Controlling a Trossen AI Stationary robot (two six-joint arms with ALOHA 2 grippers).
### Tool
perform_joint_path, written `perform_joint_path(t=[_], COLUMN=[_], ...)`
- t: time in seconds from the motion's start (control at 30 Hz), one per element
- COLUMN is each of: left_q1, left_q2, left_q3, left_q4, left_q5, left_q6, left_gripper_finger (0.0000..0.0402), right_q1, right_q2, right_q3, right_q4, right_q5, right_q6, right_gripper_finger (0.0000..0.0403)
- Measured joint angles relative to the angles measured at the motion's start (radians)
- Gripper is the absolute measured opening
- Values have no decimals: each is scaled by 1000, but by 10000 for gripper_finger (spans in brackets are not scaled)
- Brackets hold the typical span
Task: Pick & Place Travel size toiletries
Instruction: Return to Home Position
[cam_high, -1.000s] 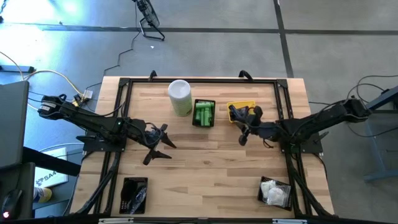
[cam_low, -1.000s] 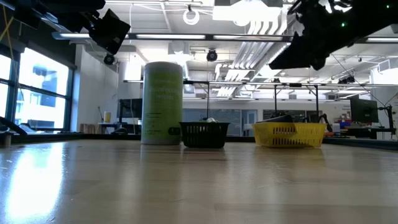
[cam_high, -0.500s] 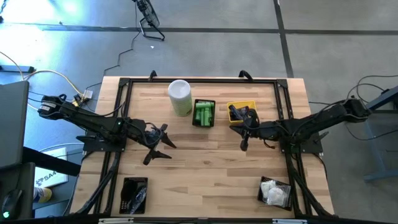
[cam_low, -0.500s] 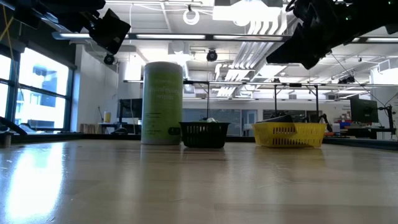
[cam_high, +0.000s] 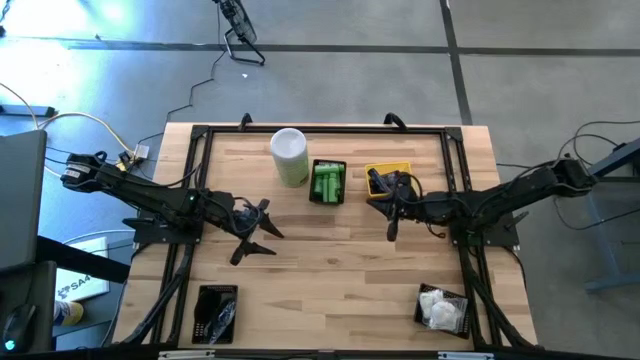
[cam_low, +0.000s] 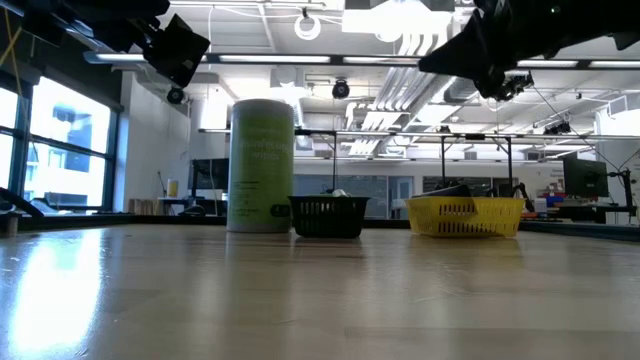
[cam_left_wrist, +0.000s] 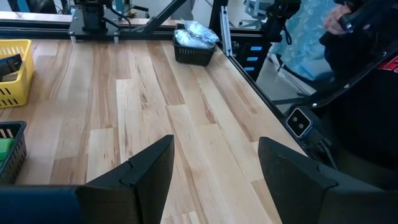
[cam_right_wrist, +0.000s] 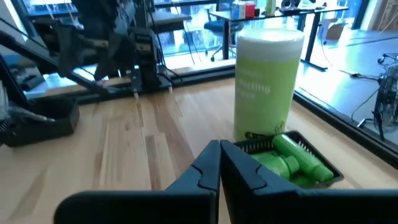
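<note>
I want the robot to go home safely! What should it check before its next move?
1. Right gripper empty: ok, shut on nothing, beside the yellow basket.
2. Left gripper empty: ok, open, nothing between its fingers.
3. Green bottles inside the middle black basket: ok.
4. Dark tubes inside the yellow basket: ok.
5. White packets inside the corner black basket: ok.
6. White-and-green canister upright: ok.

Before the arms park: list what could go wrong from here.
The right gripper, shut, hangs close beside the yellow basket; retracting low could clip its rim. The upright canister beside the green bottles might topple if brushed. The left gripper waits open, well clear.
</note>
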Motion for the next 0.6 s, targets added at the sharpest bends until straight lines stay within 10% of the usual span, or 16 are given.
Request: perform_joint_path(t=[0.3, 0.6], left_q1=[0, 0], left_q2=[0, 0], left_q3=[0, 0], left_q4=[56, 88], left_q5=[-12, -320], left_q6=[-131, -48], left_gripper_finger=[230, 227], right_q1=[0, 0], right_q2=[0, 0], right_q3=[0, 0], right_q4=[7, 36], right_q5=[-1, -78], right_q6=[70, 82], right_gripper_finger=[2, 2])
